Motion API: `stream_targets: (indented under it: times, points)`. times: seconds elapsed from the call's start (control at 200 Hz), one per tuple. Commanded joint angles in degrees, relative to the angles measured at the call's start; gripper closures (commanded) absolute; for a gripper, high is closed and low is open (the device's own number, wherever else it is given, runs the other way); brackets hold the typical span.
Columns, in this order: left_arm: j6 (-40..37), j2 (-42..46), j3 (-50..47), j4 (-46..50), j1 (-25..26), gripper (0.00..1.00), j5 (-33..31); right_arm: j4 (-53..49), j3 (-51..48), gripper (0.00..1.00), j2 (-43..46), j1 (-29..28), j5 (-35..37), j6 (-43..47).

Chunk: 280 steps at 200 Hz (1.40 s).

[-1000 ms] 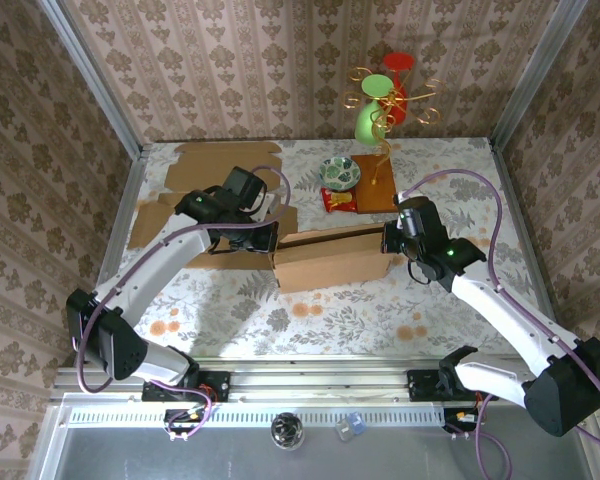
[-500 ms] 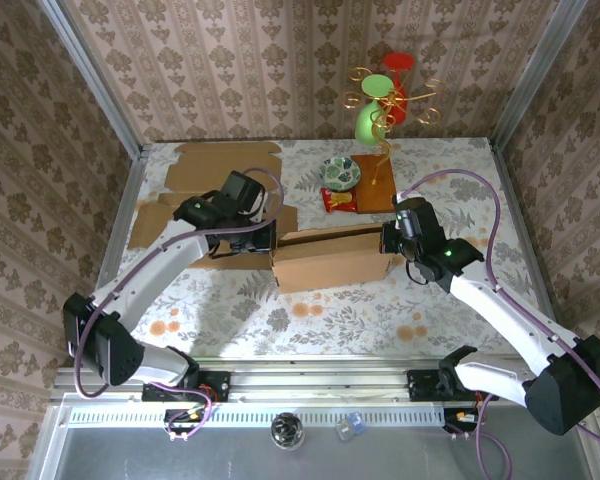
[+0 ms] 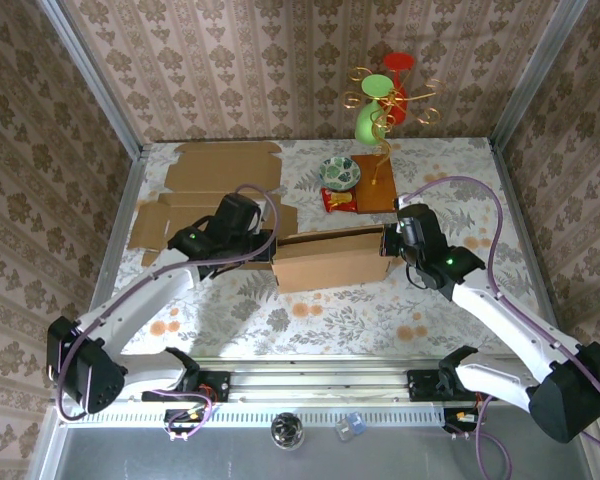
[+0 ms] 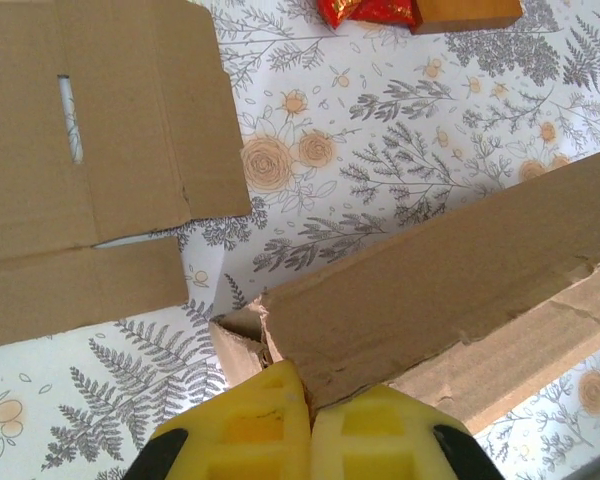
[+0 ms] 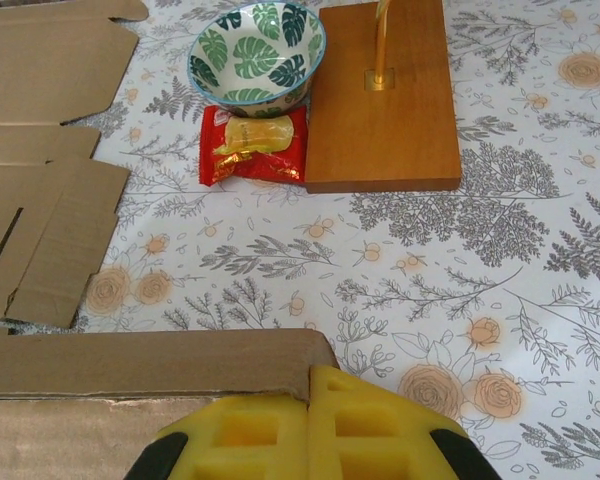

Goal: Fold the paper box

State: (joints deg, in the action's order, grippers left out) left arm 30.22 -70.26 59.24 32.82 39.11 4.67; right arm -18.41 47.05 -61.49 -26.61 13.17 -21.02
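The paper box (image 3: 332,258) is lying in the middle of the desk (image 3: 380,310), a long, brown, half-folded trough; its left corner is crumpling. The left tool (image 4: 310,405) is pinching that corner tight; the right tool (image 5: 308,390) is clamping the right end wall.

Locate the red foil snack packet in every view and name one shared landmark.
Top external: red foil snack packet back centre, below the green leaf-patterned bowl.
Left wrist: top edge, right of centre.
Right wrist: upper left, below the bowl.
Shared landmark: brown wooden stand base on its right.
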Motion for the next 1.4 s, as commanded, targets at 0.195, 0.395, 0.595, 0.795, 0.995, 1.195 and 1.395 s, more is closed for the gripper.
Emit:
stream_targets:
  times: [0.195, 0.395, 0.595, 0.795, 0.995, 1.195, 1.395]
  points:
    - [0.35, 1.85, -6.00, 0.32, 3.32, 1.00, -4.92, -4.64, -2.01, 1.00, 0.70, -0.85, -1.13, -2.04]
    - [0.68, 2.32, -6.87, -0.21, 5.99, 1.00, -9.18, -15.73, 3.42, 0.64, 2.69, -0.90, -2.54, -17.48]
    - [0.61, 2.67, -7.10, -0.29, 7.91, 1.00, -11.98, -19.81, 4.55, 0.37, 9.46, -0.55, -8.04, -45.01]
    - [0.81, 2.58, -6.74, -0.39, 9.23, 1.00, -13.41, -17.38, 3.93, 0.25, 13.39, 0.76, -8.70, -61.31]
    - [1.33, 2.85, -6.83, -0.13, 10.40, 1.00, -14.49, -12.80, -1.76, 0.21, 14.81, 0.77, -11.30, -79.87]
    - [1.42, 2.76, -6.70, -0.30, 10.83, 1.00, -14.91, -10.64, -4.08, 0.20, 14.97, 1.11, -10.09, -82.29]
    - [1.34, 2.58, -6.48, -0.31, 11.16, 1.00, -14.90, -6.44, -5.86, 0.21, 13.39, 1.33, -10.60, -82.16]
